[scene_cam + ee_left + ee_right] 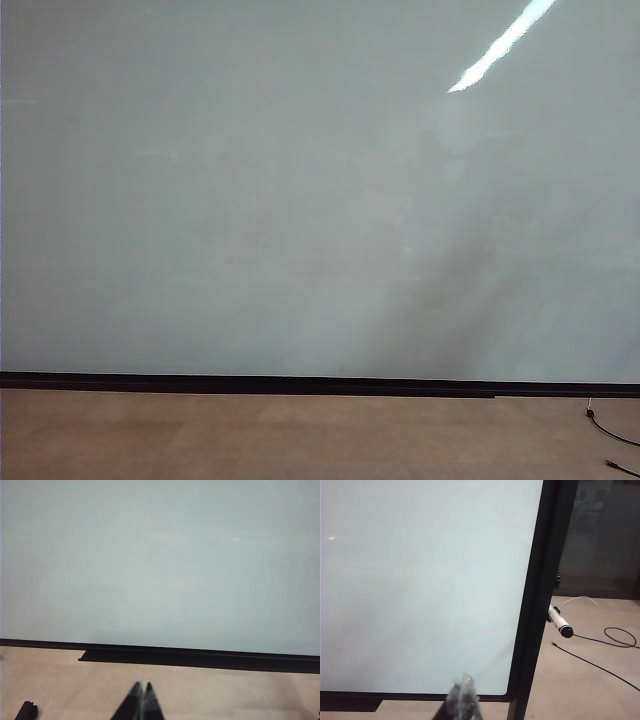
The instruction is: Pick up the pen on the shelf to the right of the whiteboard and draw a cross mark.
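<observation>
The whiteboard fills the exterior view, with a thin black strip along its lower edge; neither gripper shows there. In the right wrist view the pen, white-barrelled with a black tip, sticks out just right of the board's black side frame. I cannot make out the shelf under it. My right gripper is shut and empty, low in front of the board and well short of the pen. My left gripper is shut and empty above the tan floor, facing the board. No cross mark is in view.
A black ledge runs along the board's foot. Black cables lie on the floor right of the frame, and a cable end shows at the lower right of the exterior view. A small black object lies on the floor.
</observation>
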{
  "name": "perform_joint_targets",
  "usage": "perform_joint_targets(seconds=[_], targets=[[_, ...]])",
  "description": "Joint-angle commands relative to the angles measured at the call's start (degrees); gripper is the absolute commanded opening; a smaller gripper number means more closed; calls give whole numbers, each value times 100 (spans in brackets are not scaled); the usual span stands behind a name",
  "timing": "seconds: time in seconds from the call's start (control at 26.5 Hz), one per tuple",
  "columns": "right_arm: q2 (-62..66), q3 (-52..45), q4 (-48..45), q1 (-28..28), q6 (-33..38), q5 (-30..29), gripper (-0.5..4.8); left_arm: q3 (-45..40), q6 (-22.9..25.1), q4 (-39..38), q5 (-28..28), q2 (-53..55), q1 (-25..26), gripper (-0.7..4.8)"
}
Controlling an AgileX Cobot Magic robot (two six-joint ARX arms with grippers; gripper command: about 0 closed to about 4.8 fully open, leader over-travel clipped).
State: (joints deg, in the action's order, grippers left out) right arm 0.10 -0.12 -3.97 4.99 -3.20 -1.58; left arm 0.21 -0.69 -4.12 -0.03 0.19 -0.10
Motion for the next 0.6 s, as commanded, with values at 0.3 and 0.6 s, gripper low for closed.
perform_joint_targets(seconds=[0.3, 0.6], targets=[[-2, 26, -66, 2, 22, -2, -9, 17, 22, 26, 22, 0, 0, -5], [-2, 26, -109, 2, 22, 59, -9, 17, 22, 26, 22, 0, 0, -4]])
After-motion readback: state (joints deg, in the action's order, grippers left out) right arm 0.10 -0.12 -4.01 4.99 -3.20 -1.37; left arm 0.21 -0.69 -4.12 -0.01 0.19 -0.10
